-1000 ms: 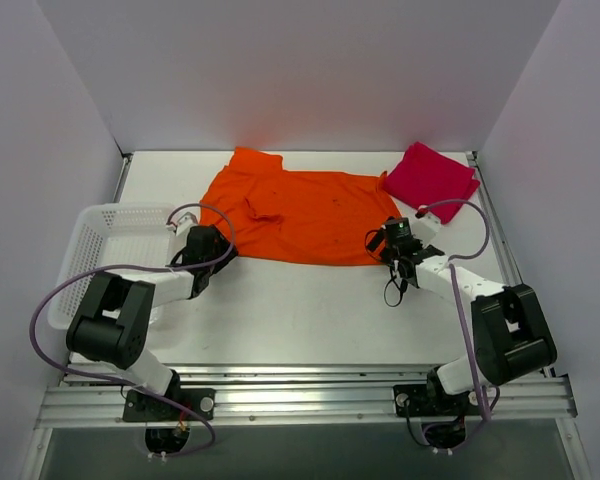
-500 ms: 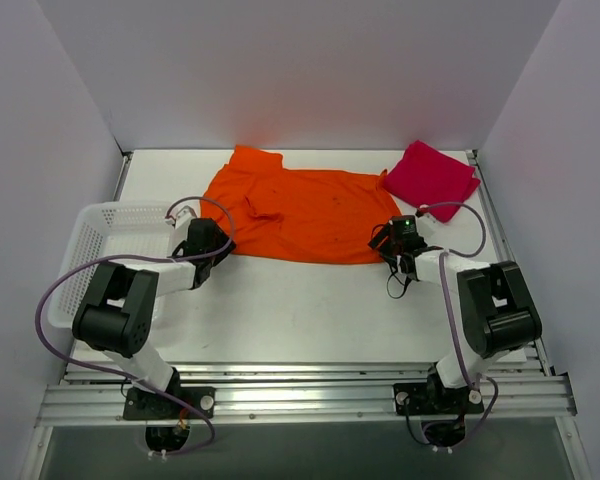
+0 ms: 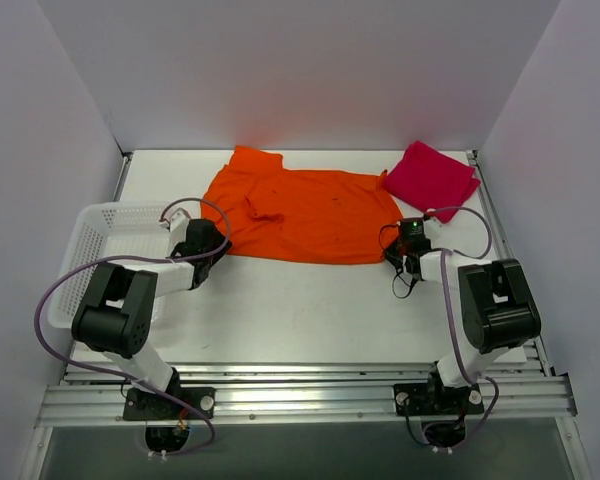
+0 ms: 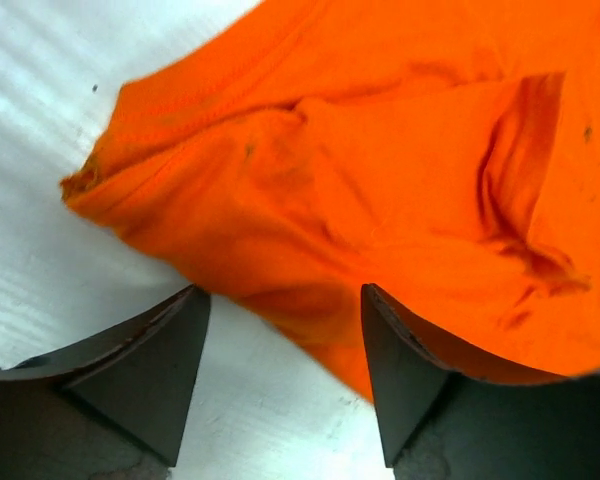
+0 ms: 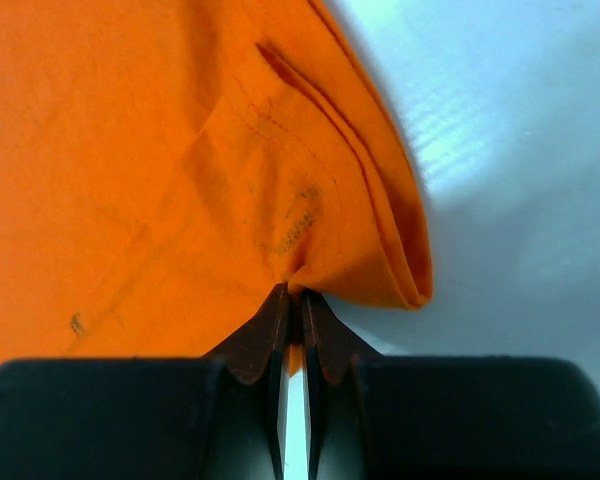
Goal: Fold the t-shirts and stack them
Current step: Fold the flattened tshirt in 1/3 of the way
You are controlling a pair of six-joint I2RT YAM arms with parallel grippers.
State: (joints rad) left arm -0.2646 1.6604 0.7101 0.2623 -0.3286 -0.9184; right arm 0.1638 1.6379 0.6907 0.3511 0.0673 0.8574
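Note:
The orange t-shirt [image 3: 300, 210] lies spread flat across the back of the table. The red t-shirt [image 3: 432, 178] lies folded at the back right. My right gripper [image 3: 408, 238] is at the orange shirt's near right corner, and its jaws are shut on a pinch of the orange fabric [image 5: 310, 250]. At the shirt's near left corner, my left gripper [image 3: 204, 244] is open. Its fingers [image 4: 150, 360] straddle the orange hem [image 4: 300, 300] low over the table.
A white mesh basket [image 3: 105, 245] stands at the left edge, just beside the left arm. Grey walls close the table in on three sides. Bare white tabletop [image 3: 300, 310] runs between the orange shirt and the arm bases.
My right gripper has moved down to the orange shirt's corner and closed on it. The left gripper has edged slightly toward the shirt and stayed open.

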